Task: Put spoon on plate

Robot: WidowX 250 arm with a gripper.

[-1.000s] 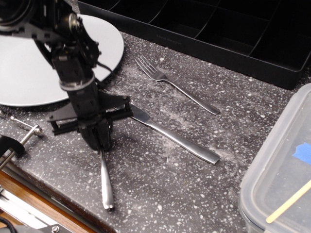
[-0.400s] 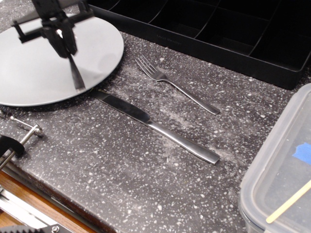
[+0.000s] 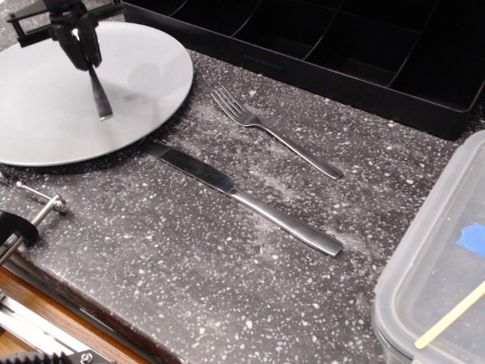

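The large light-grey plate (image 3: pixel 144 83) lies at the upper left of the speckled counter. My gripper (image 3: pixel 82 54) hangs over the plate's middle, shut on the spoon (image 3: pixel 99 97). Only the spoon's slim handle shows; it hangs down and slightly right from the fingers, its end just above or touching the plate. The spoon's bowl is hidden inside the fingers.
A knife (image 3: pixel 242 199) lies diagonally just right of the plate's front edge. A fork (image 3: pixel 273 130) lies beyond it. A black compartment tray (image 3: pixel 341 53) runs along the back. A clear plastic container (image 3: pixel 439 265) stands at the right. Metal fittings (image 3: pixel 34 205) sit at the lower left edge.
The gripper lifted the spoon off the counter near the front edge and carried it up and left over the plate; in the last step it moved a little further toward the plate's middle.
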